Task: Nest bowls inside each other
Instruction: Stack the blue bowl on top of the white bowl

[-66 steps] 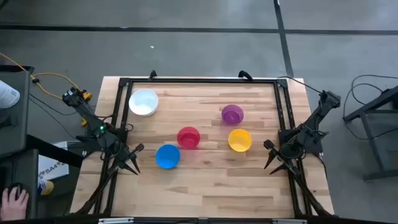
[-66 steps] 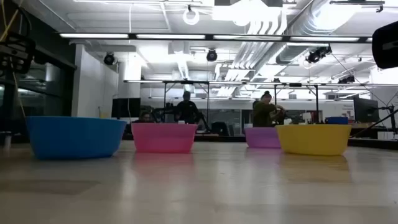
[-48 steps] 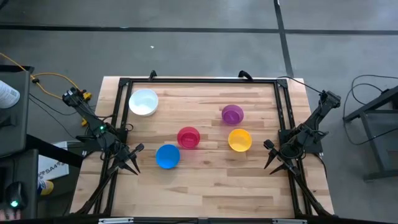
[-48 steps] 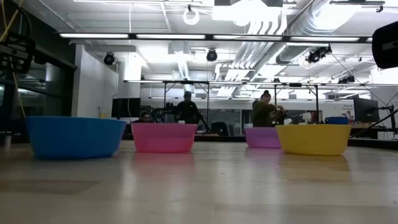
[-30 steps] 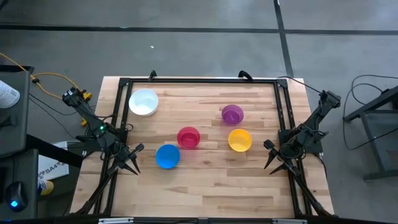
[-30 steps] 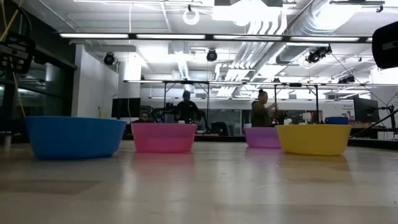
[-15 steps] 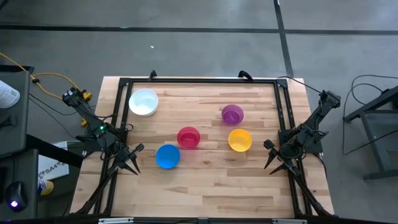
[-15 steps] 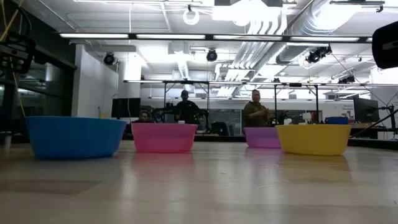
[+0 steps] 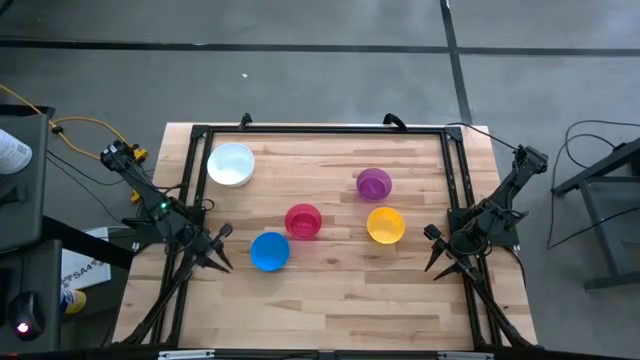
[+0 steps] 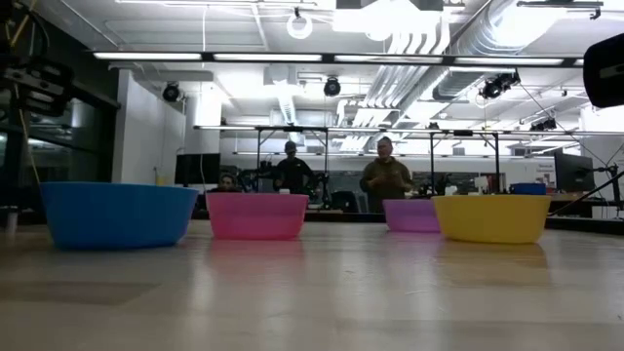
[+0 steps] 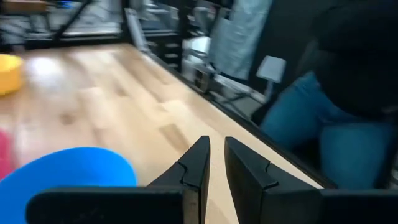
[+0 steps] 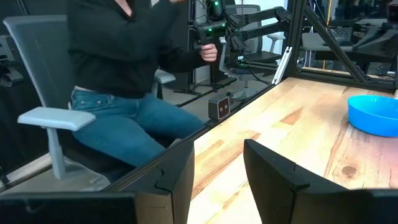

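Five bowls stand apart on their bases on the wooden table: white [image 9: 231, 165] at the far left, purple [image 9: 374, 184], red [image 9: 303, 221], yellow [image 9: 385, 225] and blue [image 9: 269, 251]. The low view shows blue [image 10: 117, 213], red [image 10: 256, 214], purple [image 10: 409, 214] and yellow [image 10: 490, 217]; the white one is out of that view. My left gripper [image 9: 222, 250] hovers at the table's left edge beside the blue bowl [image 11: 68, 171], its fingers [image 11: 216, 146] a narrow gap apart and empty. My right gripper [image 9: 432, 252] waits at the right edge, open [image 12: 217, 152] and empty.
A black frame [image 9: 320, 130] runs round the table's far and side edges. A person in jeans [image 12: 124, 74] sits just beyond the table's near edge. Other people stand in the room behind [image 10: 385, 175]. Bare wood lies in front of the bowls.
My left gripper has swung a little toward the blue bowl while staying at the table's left edge. The bowls have not moved. A person in the room behind has turned and shifted a little to the left in the low view.
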You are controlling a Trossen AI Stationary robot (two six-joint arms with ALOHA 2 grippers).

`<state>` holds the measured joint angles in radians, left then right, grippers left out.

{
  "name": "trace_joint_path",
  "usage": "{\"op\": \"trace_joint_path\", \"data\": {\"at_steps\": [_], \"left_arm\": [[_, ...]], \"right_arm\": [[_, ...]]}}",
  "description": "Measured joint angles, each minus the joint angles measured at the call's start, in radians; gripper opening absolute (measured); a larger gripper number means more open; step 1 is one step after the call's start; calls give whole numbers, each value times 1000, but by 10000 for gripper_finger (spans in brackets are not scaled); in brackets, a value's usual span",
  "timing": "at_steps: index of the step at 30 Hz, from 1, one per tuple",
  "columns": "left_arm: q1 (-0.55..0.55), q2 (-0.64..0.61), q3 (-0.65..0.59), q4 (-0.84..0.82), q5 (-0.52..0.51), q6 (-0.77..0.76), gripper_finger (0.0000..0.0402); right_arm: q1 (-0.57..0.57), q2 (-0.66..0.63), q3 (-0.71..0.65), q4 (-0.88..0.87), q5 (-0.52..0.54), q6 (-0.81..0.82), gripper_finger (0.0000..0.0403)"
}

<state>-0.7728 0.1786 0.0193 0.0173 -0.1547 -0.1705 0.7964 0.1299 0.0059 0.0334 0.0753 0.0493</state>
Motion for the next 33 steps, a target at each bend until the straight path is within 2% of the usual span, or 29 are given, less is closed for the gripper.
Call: {"op": "trace_joint_path", "data": {"at_steps": [5, 12, 19, 25, 33], "left_arm": [[1, 0, 0, 18, -152, -93, 49], [0, 1, 4, 19, -229, -89, 49], [1, 42, 90, -138, -353, -105, 49], [1, 143, 204, -331, -417, -221, 49], [8, 372, 359, -391, -416, -313, 49]], "right_arm": [[0, 0, 0, 0, 0, 0, 133], [0, 0, 0, 0, 0, 0, 133], [0, 0, 0, 0, 0, 0, 133], [0, 0, 0, 0, 0, 0, 133], [0, 0, 0, 0, 0, 0, 133]]}}
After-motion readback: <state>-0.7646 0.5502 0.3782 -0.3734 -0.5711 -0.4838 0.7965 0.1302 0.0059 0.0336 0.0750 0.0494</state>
